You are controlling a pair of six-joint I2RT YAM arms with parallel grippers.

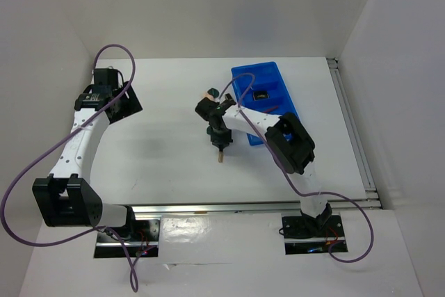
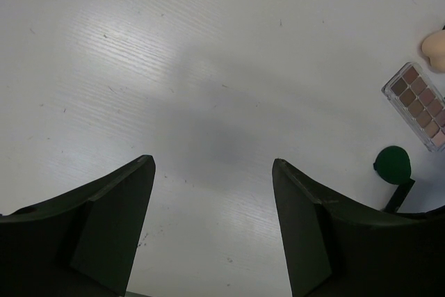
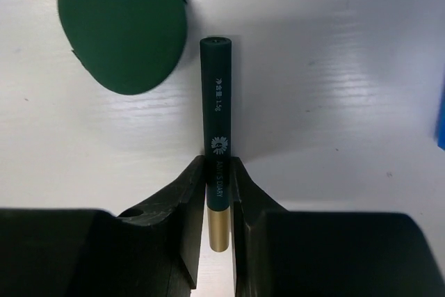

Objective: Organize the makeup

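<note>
My right gripper point(image 3: 217, 165) is shut on a slim dark green tube with a gold end point(image 3: 216, 102), gripping it near the gold end; the tube points away from the wrist. A dark green round compact point(image 3: 122, 29) lies just left of the tube's far tip. In the top view this gripper point(image 1: 221, 140) is at mid-table, left of the tray, with the gold end point(image 1: 220, 156) sticking out. My left gripper point(image 2: 213, 165) is open and empty over bare table at the far left point(image 1: 115, 99). A brownish palette point(image 2: 419, 106), a peach sponge point(image 2: 436, 46) and a green compact point(image 2: 393, 165) lie to its right.
A blue compartment tray point(image 1: 274, 78) stands at the back right, with a dark square compact point(image 1: 261, 95) in one compartment. Its blue edge shows at the right of the right wrist view point(image 3: 441, 123). White walls enclose the table on the left, back and right.
</note>
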